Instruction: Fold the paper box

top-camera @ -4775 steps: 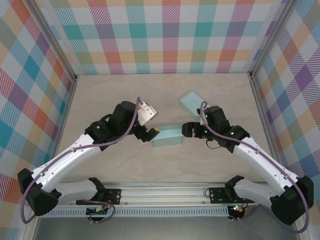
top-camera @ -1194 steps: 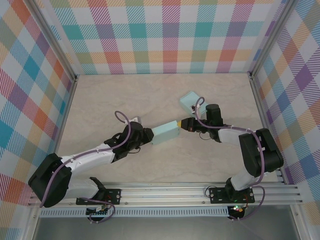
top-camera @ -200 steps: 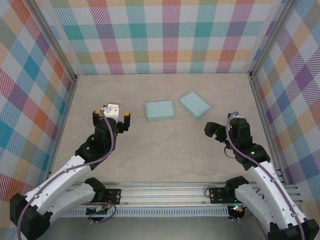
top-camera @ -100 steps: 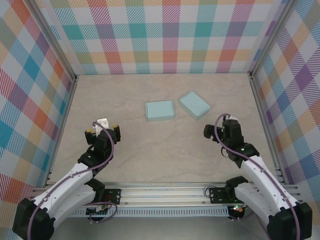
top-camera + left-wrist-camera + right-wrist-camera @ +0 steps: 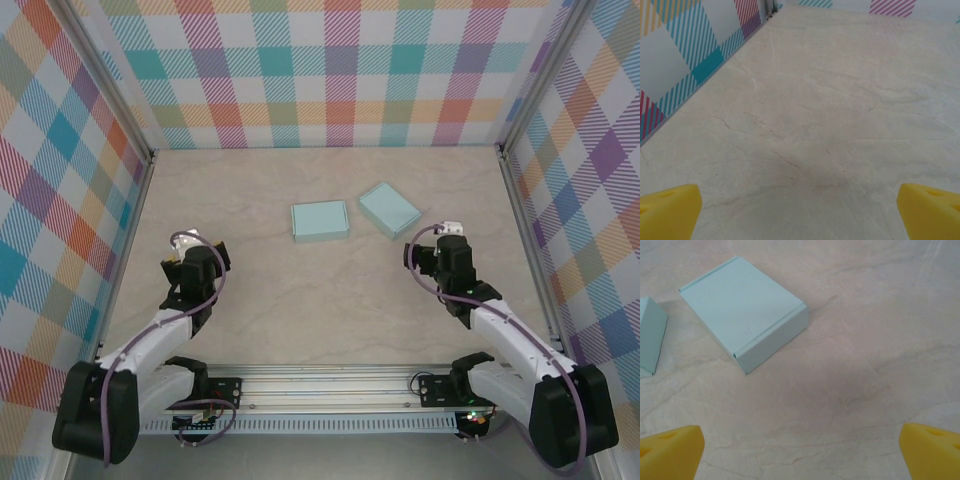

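Left gripper point(image 5: 797, 215), right gripper point(image 5: 800, 455) wide, empty; box point(image 5: 742, 310) looks light, crushable card, so pinch gently across side walls.

Pastel plaid walls point(image 5: 340, 80) enclose a beige marbled tabletop point(image 5: 300, 300), with a metal rail point(image 5: 330, 385) along its near edge.

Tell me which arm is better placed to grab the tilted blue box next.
Right. The open right gripper faces the tilted box, which lies just ahead of it. The left gripper, also open, points at bare table by the left wall, farther from it.
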You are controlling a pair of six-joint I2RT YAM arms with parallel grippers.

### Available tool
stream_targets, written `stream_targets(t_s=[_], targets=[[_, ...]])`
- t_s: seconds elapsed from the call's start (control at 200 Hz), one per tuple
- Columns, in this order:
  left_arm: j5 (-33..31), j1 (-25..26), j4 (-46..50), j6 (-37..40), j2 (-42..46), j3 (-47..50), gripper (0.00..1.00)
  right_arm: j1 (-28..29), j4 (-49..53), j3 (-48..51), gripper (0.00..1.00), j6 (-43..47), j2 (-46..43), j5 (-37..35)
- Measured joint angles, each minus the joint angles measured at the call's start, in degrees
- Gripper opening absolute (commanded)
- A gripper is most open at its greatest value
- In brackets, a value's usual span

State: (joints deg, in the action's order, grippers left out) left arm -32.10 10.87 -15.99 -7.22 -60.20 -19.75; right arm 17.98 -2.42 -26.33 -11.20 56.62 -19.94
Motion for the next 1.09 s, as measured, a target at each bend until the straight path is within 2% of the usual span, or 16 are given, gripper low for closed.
stream_targets(t_s=[0.22,0.475,0.675,0.865,1.095], targets=[[2.69,-2.21,-7.69,0.87,-9.07,-0.02,1.00,-0.52,-9.79,0.92,1.00,6.64,4.20,-1.77],[5.25,-2.47,-16.68,2.62,-13.86,0.02,1.00,-2.93,-16.59,1.60,1.00,10.03,8.52,-2.12],[7.98,-2.47,-27.56,5.14,-16.94,2.69,1.00,-5.22,-20.28,2.25,1.00,10.64,9.35,-1.46],[11.61,-2.47,-32.63,6.78,-23.02,2.58,1.00,-7.34,-22.69,3.21,1.00,10.67,9.35,0.13],[17.55,-2.47,-34.34,9.64,-28.85,0.81,1.00,-9.73,-25.20,5.05,1.00,10.64,9.35,1.97]])
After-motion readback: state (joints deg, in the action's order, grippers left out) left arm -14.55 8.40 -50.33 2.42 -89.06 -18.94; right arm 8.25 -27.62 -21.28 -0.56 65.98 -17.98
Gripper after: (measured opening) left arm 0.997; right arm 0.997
